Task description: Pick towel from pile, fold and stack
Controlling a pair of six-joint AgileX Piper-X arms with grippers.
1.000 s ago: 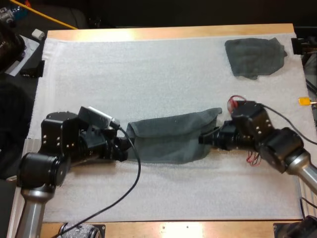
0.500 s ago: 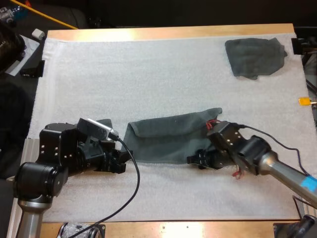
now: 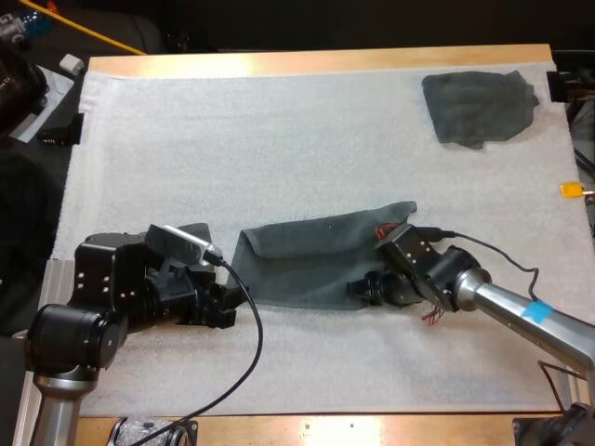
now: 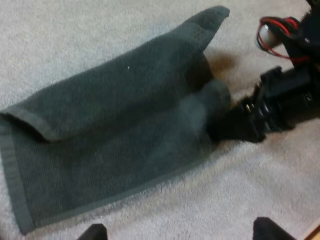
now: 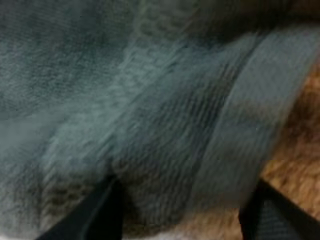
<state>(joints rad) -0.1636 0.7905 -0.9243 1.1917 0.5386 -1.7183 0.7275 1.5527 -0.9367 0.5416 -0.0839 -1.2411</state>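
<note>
A dark grey-green towel point(image 3: 316, 260) lies folded lengthwise in the middle of the mat, with one corner sticking up at its far right end. My left gripper point(image 3: 228, 307) is held above the mat just off the towel's left edge, open, its fingertips point(image 4: 92, 232) clear of the towel point(image 4: 115, 130). My right gripper point(image 3: 363, 290) is at the towel's near right corner, nosed into the fold. Its fingers point(image 5: 95, 210) stand apart with the towel's hemmed edge point(image 5: 245, 140) between them. From the left wrist, the right gripper point(image 4: 240, 122) sits against the rolled end of the fold.
A second, crumpled towel point(image 3: 479, 107) lies at the far right corner of the white mat point(image 3: 279, 139). The left arm's base sits at the mat's near left.
My right gripper left the towel's right end and swung round to its near right corner. My left gripper moved a little toward the near side of the mat.
</note>
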